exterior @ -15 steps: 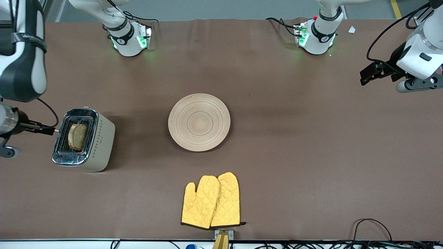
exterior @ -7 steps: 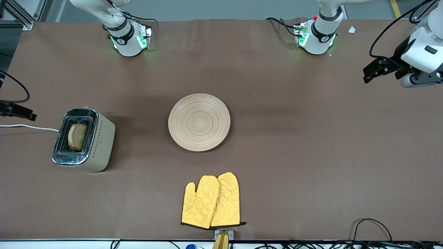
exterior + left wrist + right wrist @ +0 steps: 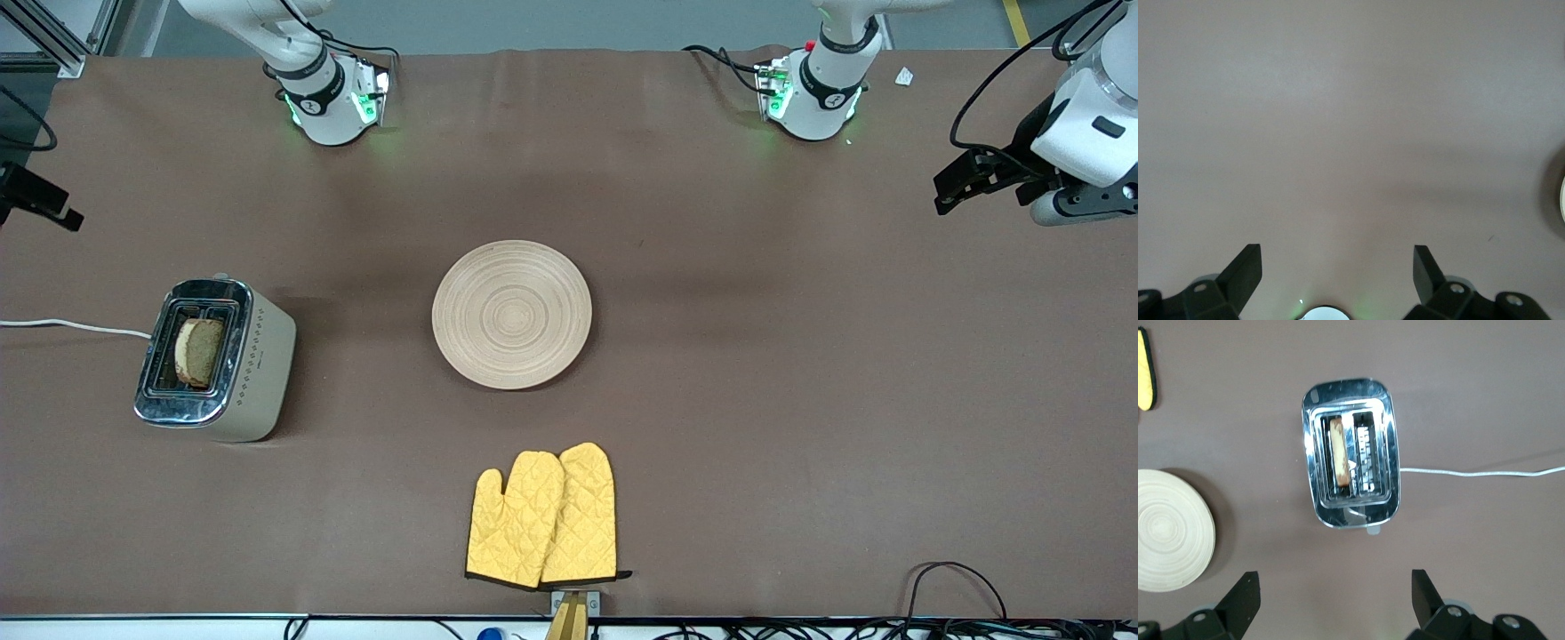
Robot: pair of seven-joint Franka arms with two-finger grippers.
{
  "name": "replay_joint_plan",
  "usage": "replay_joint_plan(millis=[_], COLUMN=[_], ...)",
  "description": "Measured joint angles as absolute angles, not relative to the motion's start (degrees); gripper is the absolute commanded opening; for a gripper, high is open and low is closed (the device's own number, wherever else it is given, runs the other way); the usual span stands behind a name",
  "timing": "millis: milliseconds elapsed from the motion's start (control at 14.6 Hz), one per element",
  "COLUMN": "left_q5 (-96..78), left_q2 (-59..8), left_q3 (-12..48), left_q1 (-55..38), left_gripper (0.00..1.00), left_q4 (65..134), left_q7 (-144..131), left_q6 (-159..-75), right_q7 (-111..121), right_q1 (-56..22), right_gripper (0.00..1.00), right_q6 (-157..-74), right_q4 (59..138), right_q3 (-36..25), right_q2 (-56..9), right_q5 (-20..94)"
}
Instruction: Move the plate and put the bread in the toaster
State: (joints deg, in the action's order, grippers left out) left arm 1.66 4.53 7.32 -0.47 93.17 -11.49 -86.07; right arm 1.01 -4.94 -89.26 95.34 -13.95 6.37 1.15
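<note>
no readable text, labels, brand names, numbers or signs on anything in view

Surface (image 3: 800,400) is mostly open brown mat. Obstacles: plate (image 3: 511,314) at centre, low profile; toaster (image 3: 213,358) toward the right arm's end, tallest item, with bread (image 3: 199,352) standing in one slot, second slot free; white cord (image 3: 71,326) runs from the toaster off that end of the surface; yellow oven mitts (image 3: 542,517) flat near the front edge, nearer the camera than the plate. Wide free lane between toaster and plate, another between plate and mitts. Whole stretch from the plate to the left arm's end is bare. Left gripper (image 3: 1337,267) hangs over bare mat at that end, jaws apart; right gripper (image 3: 1335,593) is high above the toaster, jaws apart, nothing between them.
</note>
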Motion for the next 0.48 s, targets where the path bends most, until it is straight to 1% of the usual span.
replay_joint_plan(millis=[137,480], left_q5=[1.7,1.7], left_q2=[4.4,4.1], left_q3=[7.3,7.3], left_q1=[-0.5,-0.5], left_gripper=[1.0,1.0], left_q4=[92.6,91.8], left_q7=[-11.1,-11.0], left_q6=[-86.1,-86.1], right_q7=[1.0,1.0], right_q1=[-5.2,-6.4], right_gripper=[1.0,1.0], right_q6=[-89.1,-89.1], right_q4=[95.3,93.0], right_q3=[-13.8,-13.6], right_q2=[7.2,5.7], right_q5=[1.1,1.2])
